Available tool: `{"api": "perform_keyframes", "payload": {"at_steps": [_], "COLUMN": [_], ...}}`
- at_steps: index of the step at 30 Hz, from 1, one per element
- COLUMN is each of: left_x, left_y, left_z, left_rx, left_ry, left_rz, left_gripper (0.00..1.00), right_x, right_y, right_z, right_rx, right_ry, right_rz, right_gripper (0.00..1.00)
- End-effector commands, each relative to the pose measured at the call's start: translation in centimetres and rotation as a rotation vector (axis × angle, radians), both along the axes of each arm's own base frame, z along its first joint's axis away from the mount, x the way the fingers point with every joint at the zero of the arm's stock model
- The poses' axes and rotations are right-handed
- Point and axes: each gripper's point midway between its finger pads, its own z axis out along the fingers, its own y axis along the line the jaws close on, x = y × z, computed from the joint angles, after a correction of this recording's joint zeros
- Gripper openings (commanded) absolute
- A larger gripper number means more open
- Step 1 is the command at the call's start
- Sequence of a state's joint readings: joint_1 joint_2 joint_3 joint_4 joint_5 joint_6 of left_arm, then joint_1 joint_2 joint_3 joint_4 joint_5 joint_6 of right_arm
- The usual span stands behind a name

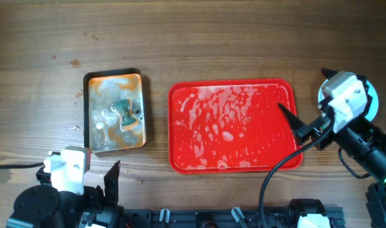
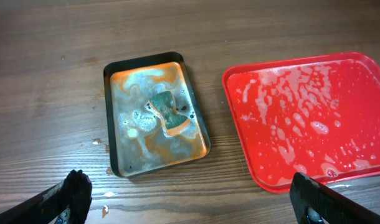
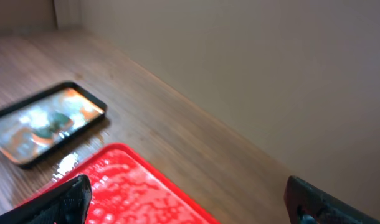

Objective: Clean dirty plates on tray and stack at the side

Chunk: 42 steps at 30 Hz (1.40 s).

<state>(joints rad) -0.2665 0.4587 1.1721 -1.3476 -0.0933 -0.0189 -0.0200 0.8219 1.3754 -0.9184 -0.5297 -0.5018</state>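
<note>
Step in hand: looks like the tail end of the job. The plates [image 1: 374, 104] are off at the right side of the surface [image 1: 212, 38], mostly hidden under the right arm, so how many are stacked can't be told.
Right hand [image 3: 187, 186]: fingers spread wide, nothing between them, hanging over the right end of the red tray [image 1: 171, 126].
Left hand [image 2: 189, 183]: also wide open and empty, parked at the near edge, well apart from the red tray.
Doing it well: probably lift the right arm straight up before swinging it anywhere, so it doesn't clip the stack. Keeping its black cable [image 1: 275, 171] out of the suds would be smart too.
Red tray contents: just soapy foam and water streaks, no plates on it.
Metal tray [image 2: 140, 61]: murky water with orange-brown smears and bubbles, plus a green sponge [image 2: 168, 112] sitting near the middle.
Mess: a few drops on the surface just beside the metal tray.
</note>
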Motion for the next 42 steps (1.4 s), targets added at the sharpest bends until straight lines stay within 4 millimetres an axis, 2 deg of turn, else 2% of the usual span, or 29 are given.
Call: {"api": "perform_keyframes", "payload": {"at_steps": [1, 4, 6, 7, 9, 11, 12, 15, 17, 19, 23, 27, 29, 31, 32, 37, 38, 39, 42], "left_x": [0.0, 0.0, 0.0, 0.0, 0.0, 0.0, 0.0, 0.0, 0.0, 0.0, 0.0, 0.0, 0.0, 0.0, 0.0, 0.0, 0.0, 0.0, 0.0], "left_y": [0.2, 0.2, 0.2, 0.2, 0.2, 0.2, 0.2, 0.2, 0.2, 0.2, 0.2, 0.2, 0.2, 0.2, 0.2, 0.2, 0.2, 0.2, 0.2], "left_z": [0.2, 0.2, 0.2, 0.2, 0.2, 0.2, 0.2, 0.2, 0.2, 0.2, 0.2, 0.2, 0.2, 0.2, 0.2, 0.2, 0.2, 0.2, 0.2], "left_rx": [0.018, 0.018, 0.018, 0.018, 0.018, 0.018, 0.018, 0.018, 0.018, 0.018, 0.018, 0.018, 0.018, 0.018, 0.018, 0.018, 0.018, 0.018, 0.018], "left_ry": [-0.011, -0.01, -0.01, -0.011, -0.01, -0.01, -0.01, -0.011, -0.011, -0.011, -0.011, -0.011, -0.011, -0.01, -0.011, -0.011, -0.01, -0.011, -0.01], "left_rz": [-0.003, -0.003, -0.003, -0.003, -0.003, -0.003, -0.003, -0.003, -0.003, -0.003, -0.003, -0.003, -0.003, -0.003, -0.003, -0.003, -0.003, -0.003, -0.003], "left_gripper": [1.0, 1.0, 1.0, 1.0, 1.0, 1.0, 1.0, 1.0, 1.0, 1.0, 1.0, 1.0, 1.0, 1.0, 1.0, 1.0, 1.0, 1.0, 1.0], "right_x": [0.8, 1.5, 2.7, 2.3, 0.4, -2.4, -4.4, -8.3, -9.4, -9.1, -6.1, -3.1, -1.8, -0.5, 0.0, 1.5, 1.6, 1.8, 2.0], "right_y": [-0.7, -1.9, -5.4, -7.0, -7.3, -6.6, -5.9, -5.3, -5.3, -5.6, -5.6, -5.9, -7.3, -9.7, -10.3, -9.9, -9.8, -9.4, -9.2], "right_z": [0.3, 0.6, 1.6, 2.4, 4.3, 5.8, 6.4, 5.8, 4.3, 2.3, -3.8, -8.1, -10.2, -13.3, -14.7, -19.0, -19.3, -20.0, -22.5], "right_rx": [-0.108, -0.033, 0.196, 0.271, 0.278, 0.276, 0.286, 0.307, 0.319, 0.401, 0.622, 0.669, 0.713, 0.874, 0.913, 0.803, 0.777, 0.694, 0.639], "right_ry": [-0.063, -0.03, 0.019, 0.002, -0.094, -0.191, -0.256, -0.372, -0.418, -0.434, -0.427, -0.36, -0.341, -0.292, -0.278, -0.277, -0.277, -0.277, -0.194], "right_rz": [-0.014, -0.121, -0.414, -0.528, -0.534, -0.472, -0.427, -0.375, -0.369, -0.381, -0.362, -0.393, -0.479, -0.63, -0.665, -0.656, -0.653, -0.631, -0.651], "right_gripper": [1.0, 1.0, 1.0, 1.0, 1.0, 1.0, 1.0, 1.0, 1.0, 1.0, 1.0, 1.0, 1.0, 1.0, 1.0, 1.0, 1.0, 1.0, 1.0]}}
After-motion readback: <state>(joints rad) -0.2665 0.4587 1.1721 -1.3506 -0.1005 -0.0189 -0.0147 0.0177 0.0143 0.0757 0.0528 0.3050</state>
